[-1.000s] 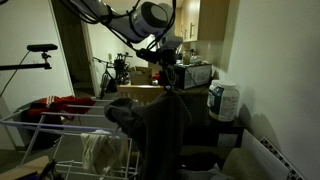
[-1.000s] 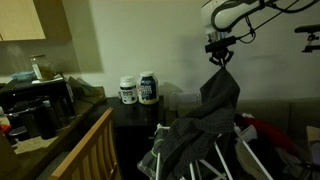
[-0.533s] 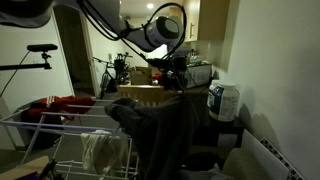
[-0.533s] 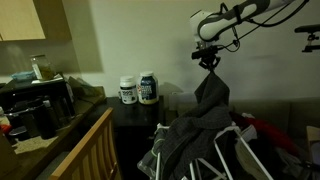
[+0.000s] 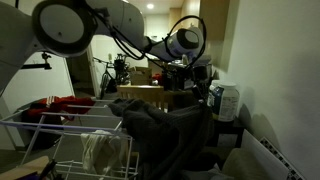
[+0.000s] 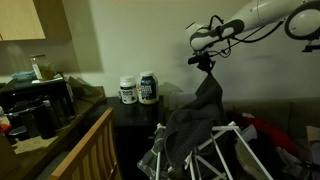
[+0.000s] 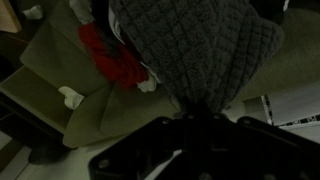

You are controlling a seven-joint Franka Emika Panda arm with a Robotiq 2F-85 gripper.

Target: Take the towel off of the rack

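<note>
The dark grey towel (image 6: 195, 112) hangs from my gripper (image 6: 205, 67), which is shut on its top corner. Its lower part still drapes over the white wire rack (image 6: 232, 150). In an exterior view the towel (image 5: 160, 125) lies bunched over the rack (image 5: 40, 125), pulled up toward my gripper (image 5: 198, 82). In the wrist view the knitted towel (image 7: 195, 45) fills the upper middle and runs down into my dark jaws (image 7: 205, 118).
A dark side table (image 6: 135, 120) holds two white tubs (image 6: 138, 89). A wooden slatted chair (image 6: 85, 150) stands nearby. A whitish cloth (image 5: 103, 150) hangs on the rack, and a red fabric item (image 5: 55, 103) lies beyond it.
My gripper has moved sideways toward the tubs and the wall, dragging the towel's held corner along; more of the rack's rods are bare.
</note>
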